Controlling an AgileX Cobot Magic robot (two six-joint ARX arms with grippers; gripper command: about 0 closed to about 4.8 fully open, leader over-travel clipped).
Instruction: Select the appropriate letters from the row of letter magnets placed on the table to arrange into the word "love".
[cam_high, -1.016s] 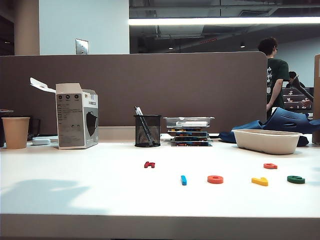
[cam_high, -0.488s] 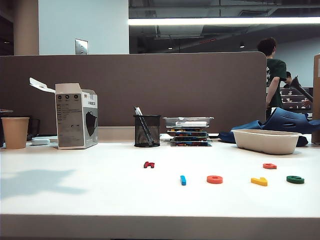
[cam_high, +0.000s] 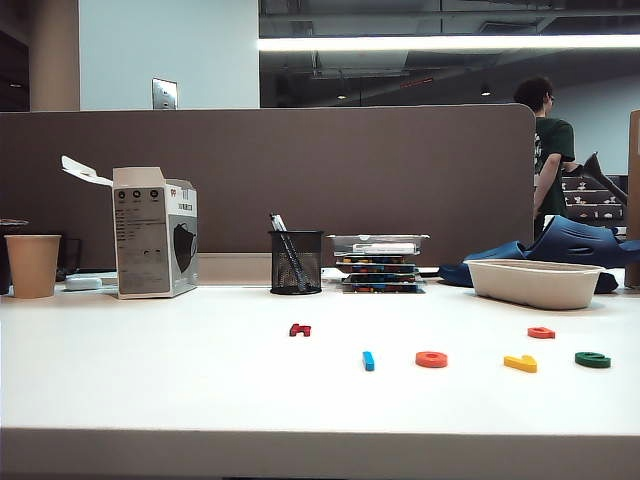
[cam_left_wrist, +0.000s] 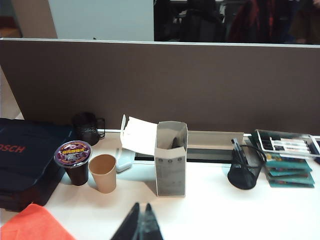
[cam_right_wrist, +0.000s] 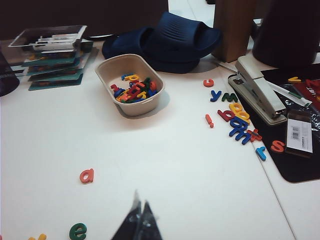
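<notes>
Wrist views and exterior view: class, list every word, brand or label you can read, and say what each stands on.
"OSCH", a cut-off brand: dark case, left wrist view.
"a": orange magnet on the table.
"e": green magnet.
"y": blue magnet.
White box print, lid label on the black cup, barcode tag: too small to read.

Right gripper hangs above the plain white table, dark fingertips pressed together, holding nothing. Orange-red plastic letter "a" and dark green letter "e" lie apart on the tabletop. Beige oval bowl holds mixed coloured letters. More loose letters lie beside a grey stapler. Navy blue slippers behind the bowl.
</notes>
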